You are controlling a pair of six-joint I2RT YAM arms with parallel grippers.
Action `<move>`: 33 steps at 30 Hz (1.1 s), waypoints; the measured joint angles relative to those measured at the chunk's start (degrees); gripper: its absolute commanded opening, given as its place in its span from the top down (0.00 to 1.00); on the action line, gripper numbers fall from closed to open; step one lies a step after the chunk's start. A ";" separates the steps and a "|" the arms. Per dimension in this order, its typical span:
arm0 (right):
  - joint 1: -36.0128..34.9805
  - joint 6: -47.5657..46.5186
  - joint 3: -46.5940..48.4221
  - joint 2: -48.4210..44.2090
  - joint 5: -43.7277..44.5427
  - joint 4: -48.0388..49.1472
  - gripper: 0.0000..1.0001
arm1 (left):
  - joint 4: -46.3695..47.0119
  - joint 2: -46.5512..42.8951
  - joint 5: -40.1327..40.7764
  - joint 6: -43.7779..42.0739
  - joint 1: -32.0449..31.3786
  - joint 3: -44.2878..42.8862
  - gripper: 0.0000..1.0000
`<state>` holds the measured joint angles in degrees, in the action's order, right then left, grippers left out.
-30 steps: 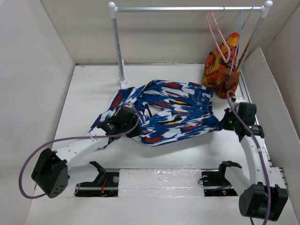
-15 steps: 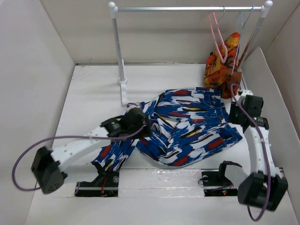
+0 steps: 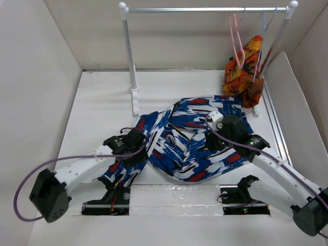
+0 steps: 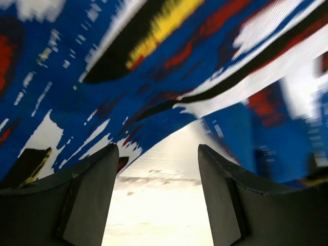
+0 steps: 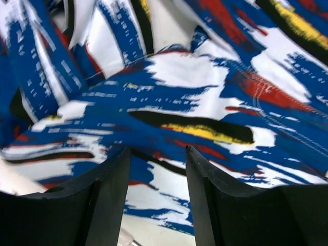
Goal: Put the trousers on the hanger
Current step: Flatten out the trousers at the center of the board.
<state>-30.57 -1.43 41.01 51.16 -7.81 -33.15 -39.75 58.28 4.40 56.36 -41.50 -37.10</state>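
Observation:
The trousers, bright blue with white, red and yellow splotches, lie crumpled across the middle of the table. My left gripper sits at their left edge. In the left wrist view this left gripper is open, with bare table between its fingers and the trousers just beyond the tips. My right gripper hovers over the cloth's right half. The right wrist view shows it open above the trousers, gripping nothing. The pink hanger hangs on the rail at the back right.
A white clothes rack has its rail across the back and a post at the left. An orange-red patterned garment on a pale hanger hangs beside the pink one. White walls enclose the table on three sides.
Both grippers have opened and let go of the trousers, which were dragged toward the near right. The right arm has swung left over the cloth; the left gripper has drawn back a little.

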 measured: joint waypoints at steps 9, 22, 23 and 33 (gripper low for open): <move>-0.39 -2.82 6.45 3.74 0.94 1.66 0.42 | -5.84 19.47 4.33 -5.55 -6.71 -8.70 0.42; 13.25 -8.15 8.26 -3.23 -11.37 2.10 0.42 | -10.34 33.77 13.22 -2.05 -13.35 -13.22 1.00; 13.99 -8.70 8.50 -3.23 -12.07 2.08 0.42 | -10.78 33.66 13.51 -1.57 -13.07 -13.22 1.00; 14.08 -13.20 8.35 -0.59 -14.23 0.00 0.48 | -20.31 15.26 18.91 -1.81 -2.54 -26.49 1.00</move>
<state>-16.49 -14.63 49.36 50.57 -22.04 -33.15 -60.05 73.54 23.31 54.54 -44.03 -63.59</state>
